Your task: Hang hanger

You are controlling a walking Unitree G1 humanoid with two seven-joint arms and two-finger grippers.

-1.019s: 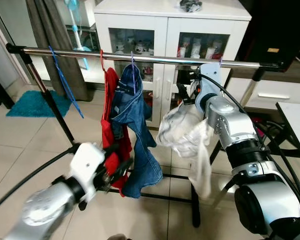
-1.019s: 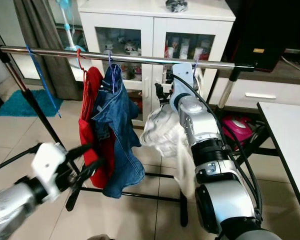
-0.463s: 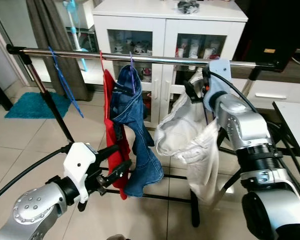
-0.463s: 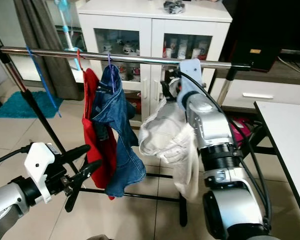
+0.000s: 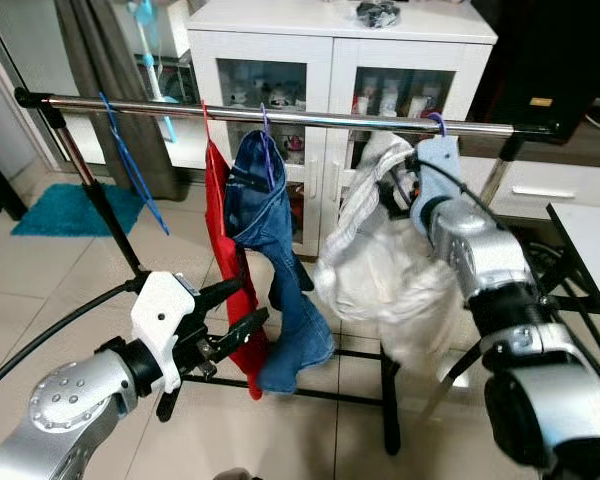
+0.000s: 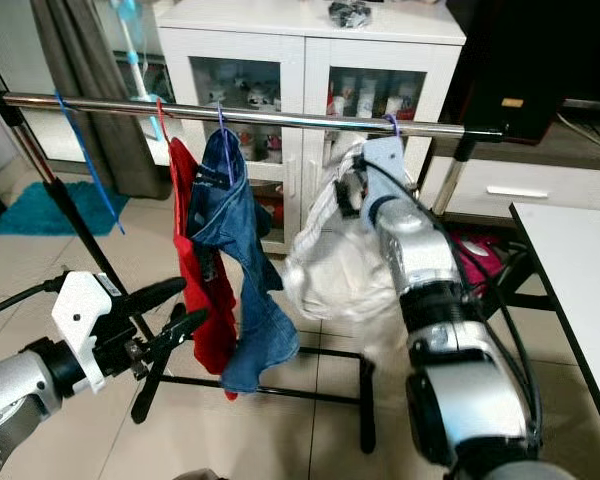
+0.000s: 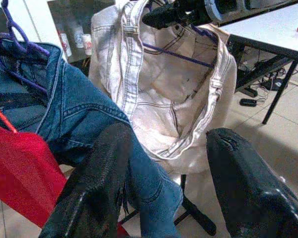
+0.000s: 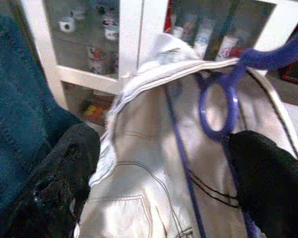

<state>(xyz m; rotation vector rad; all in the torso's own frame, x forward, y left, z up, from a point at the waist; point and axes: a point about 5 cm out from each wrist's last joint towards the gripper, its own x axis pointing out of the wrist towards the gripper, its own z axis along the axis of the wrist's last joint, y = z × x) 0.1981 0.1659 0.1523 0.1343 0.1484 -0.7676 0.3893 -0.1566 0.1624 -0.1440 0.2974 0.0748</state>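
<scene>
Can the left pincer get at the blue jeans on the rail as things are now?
Probably yes. The left pincer is open and low beside the red garment, with the blue jeans just past it. Nothing stands between, though the red garment hangs close alongside.

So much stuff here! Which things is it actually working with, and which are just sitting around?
Part of the job: purple hanger carrying the white garment; metal rail; right gripper, open around the hanger.

Just there: jeans, red garment, blue hanger, white cabinet, teal rug, left gripper.
</scene>
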